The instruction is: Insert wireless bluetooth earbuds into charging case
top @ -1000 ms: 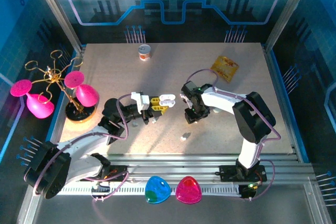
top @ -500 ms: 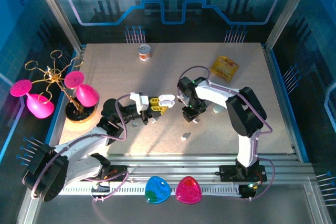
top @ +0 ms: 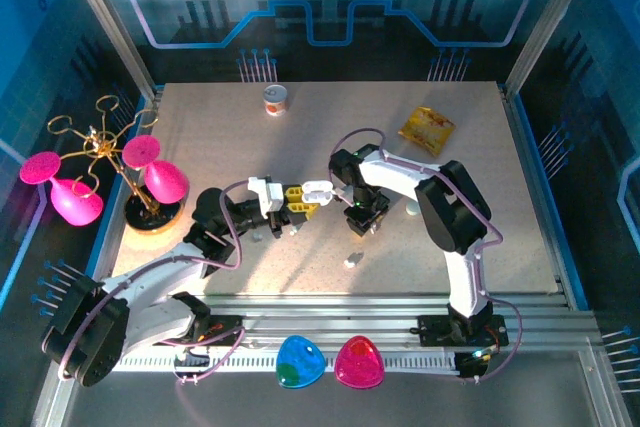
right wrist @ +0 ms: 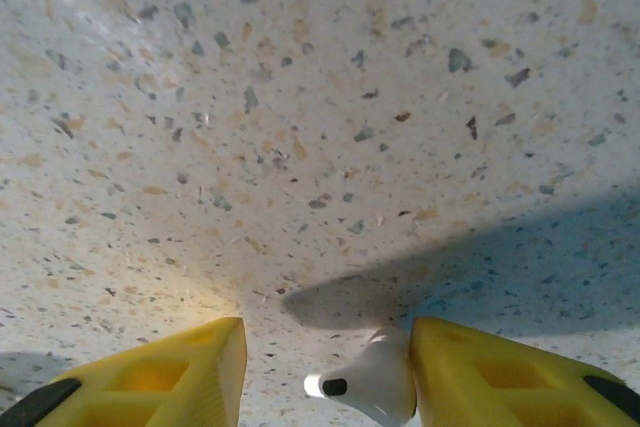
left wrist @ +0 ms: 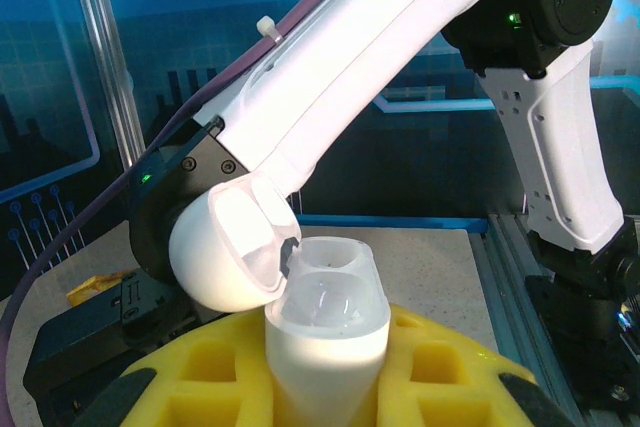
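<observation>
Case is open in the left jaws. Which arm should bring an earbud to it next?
Right. The right gripper has its jaws apart over the table with an earbud against one finger, close beside the charging case. The left gripper is shut on that open case, so it should just hold.

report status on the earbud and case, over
Left fingers shut on open case, lid up. Right fingers apart, earbud against one of them. Nothing seen between earbud and case.
</observation>
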Controlling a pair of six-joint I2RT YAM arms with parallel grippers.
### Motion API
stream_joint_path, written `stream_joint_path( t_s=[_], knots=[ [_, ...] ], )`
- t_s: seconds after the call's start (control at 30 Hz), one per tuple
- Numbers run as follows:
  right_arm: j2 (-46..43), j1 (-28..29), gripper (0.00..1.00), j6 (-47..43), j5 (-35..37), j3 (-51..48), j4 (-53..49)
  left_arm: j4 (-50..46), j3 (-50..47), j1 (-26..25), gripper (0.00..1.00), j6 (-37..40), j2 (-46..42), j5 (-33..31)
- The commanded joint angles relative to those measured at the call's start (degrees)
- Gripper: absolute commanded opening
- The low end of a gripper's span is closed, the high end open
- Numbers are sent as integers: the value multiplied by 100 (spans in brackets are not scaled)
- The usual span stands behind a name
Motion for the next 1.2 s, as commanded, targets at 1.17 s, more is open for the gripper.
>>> stream_joint_path(
  t_s=[1.17],
  knots=[
    [196, -200, 40, 1103, -420, 309, -47, 75, -195, -33, 0, 47, -203, -70]
  ],
)
